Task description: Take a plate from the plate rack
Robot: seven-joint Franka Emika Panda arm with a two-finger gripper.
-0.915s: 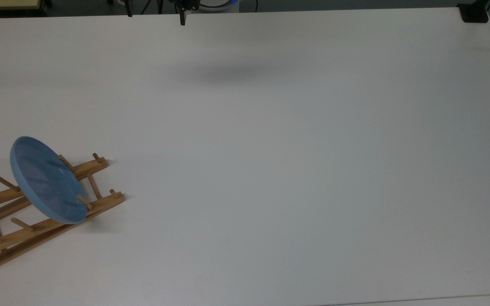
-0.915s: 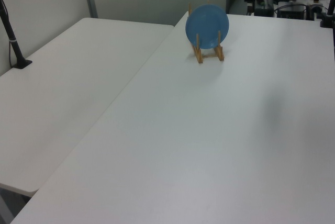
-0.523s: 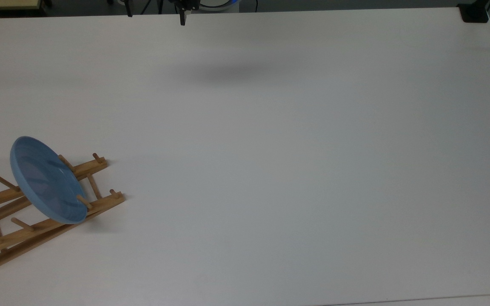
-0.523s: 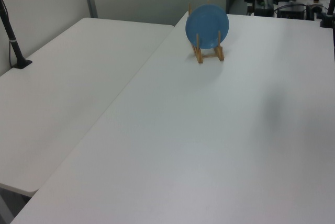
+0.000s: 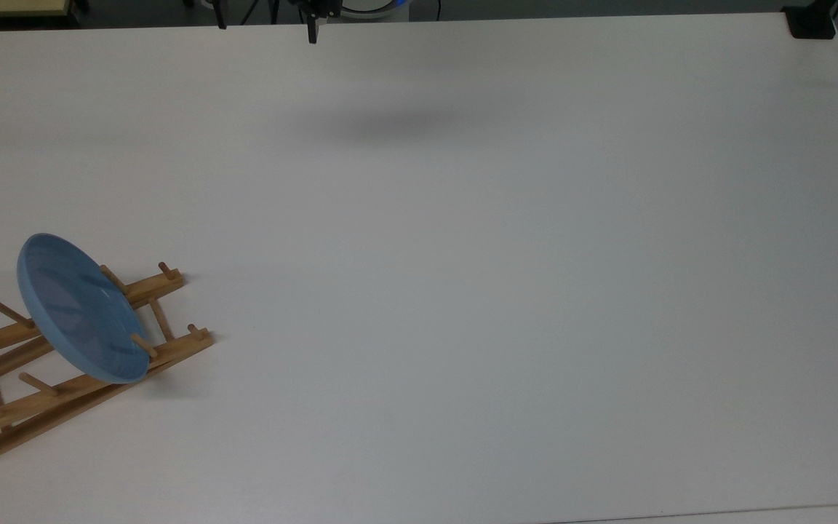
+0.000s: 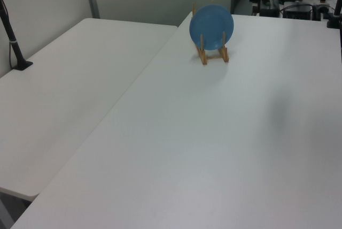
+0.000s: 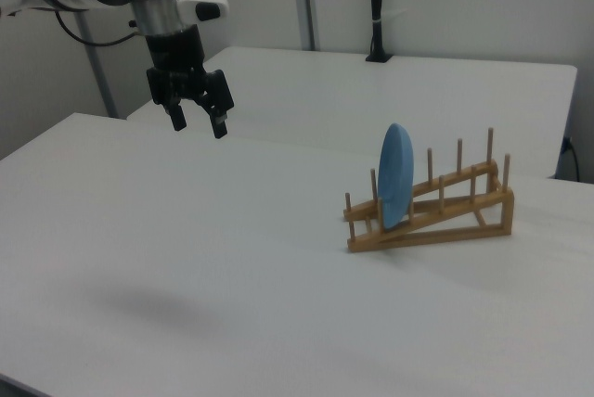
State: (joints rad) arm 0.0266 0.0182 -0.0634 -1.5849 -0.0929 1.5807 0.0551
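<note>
Gripper (image 7: 197,122) hangs high over the white table (image 7: 186,258), fingers spread apart, holding nothing. Light-blue plate (image 7: 396,175) stands on edge well away to the gripper's right in the right view and lower, slotted between front pegs of the wooden plate rack (image 7: 436,216). Plate looks stiff, light, probably smooth plastic, so likely slippery. Best hold appears to be its exposed top rim, above the pegs, pinching across the thin edge.
</note>
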